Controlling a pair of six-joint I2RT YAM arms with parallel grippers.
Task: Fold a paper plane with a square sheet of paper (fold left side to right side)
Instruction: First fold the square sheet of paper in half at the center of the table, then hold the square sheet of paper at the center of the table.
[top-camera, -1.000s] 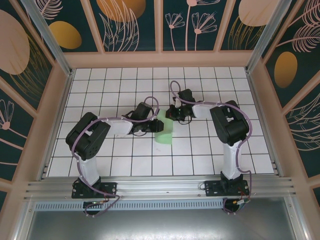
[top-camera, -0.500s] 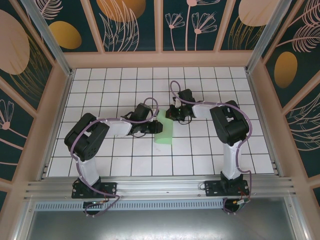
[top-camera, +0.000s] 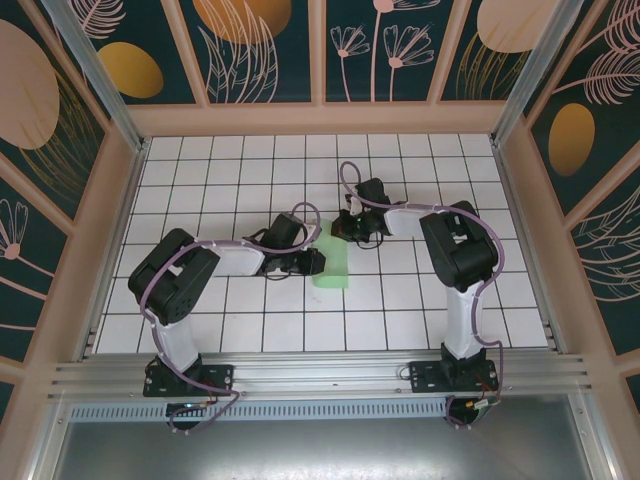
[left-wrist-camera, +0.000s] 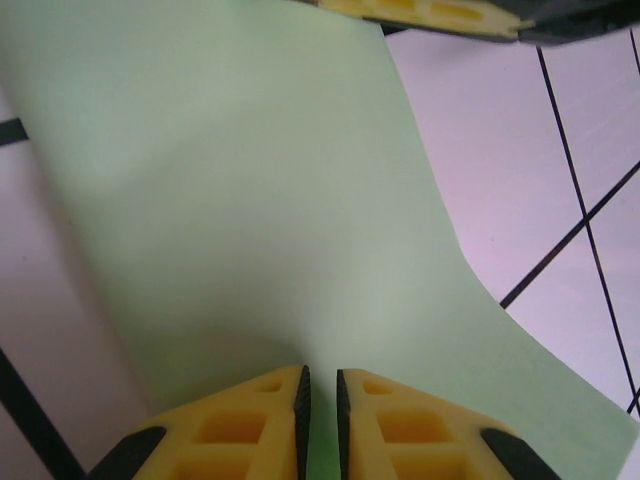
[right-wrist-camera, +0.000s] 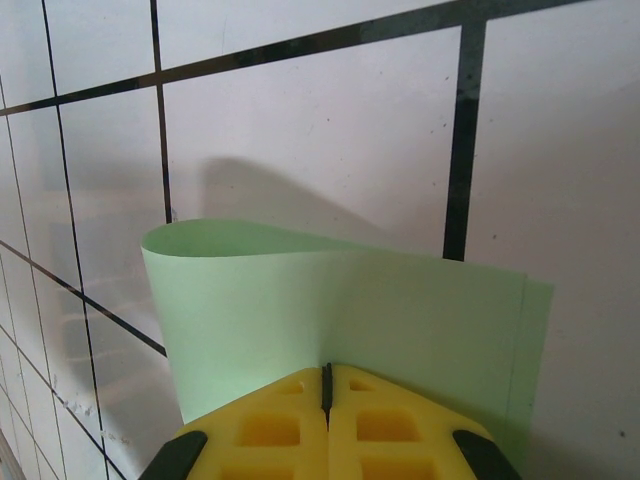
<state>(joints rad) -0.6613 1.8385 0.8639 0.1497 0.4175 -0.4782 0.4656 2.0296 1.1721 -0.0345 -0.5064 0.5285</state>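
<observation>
Right in the middle of the table (top-camera: 200, 170) lies the paper (top-camera: 332, 268), pale green and doubled over into a narrow strip that runs roughly from 12 to 6 o'clock. Both arms are on it!

The left gripper (top-camera: 314, 262) comes in low from 9 o'clock and meets the strip's left edge. From its wrist camera the paper (left-wrist-camera: 250, 200) spreads out ahead, smooth and unmarked, bowing a little toward 4 o'clock. Its two yellow fingers (left-wrist-camera: 240, 425) are drawn in to just a sliver of a gap, with green showing in that gap, but it isn't pinched on the near edge yet. At 12 o'clock in that same view, a yellow finger of the other arm pokes in at the far end of the sheet.

The right gripper (top-camera: 346, 230) sits at the strip's 12 o'clock end. Its wrist camera shows the fingers (right-wrist-camera: 270, 425) pressed flat together, only a hairline seam between them, clamped on the paper (right-wrist-camera: 340, 300). The sheet there is looped over itself. There is a soft rounded bend at 9 o'clock, not pressed into a crease, and the two layers nearly line up at the 3 o'clock edge.
</observation>
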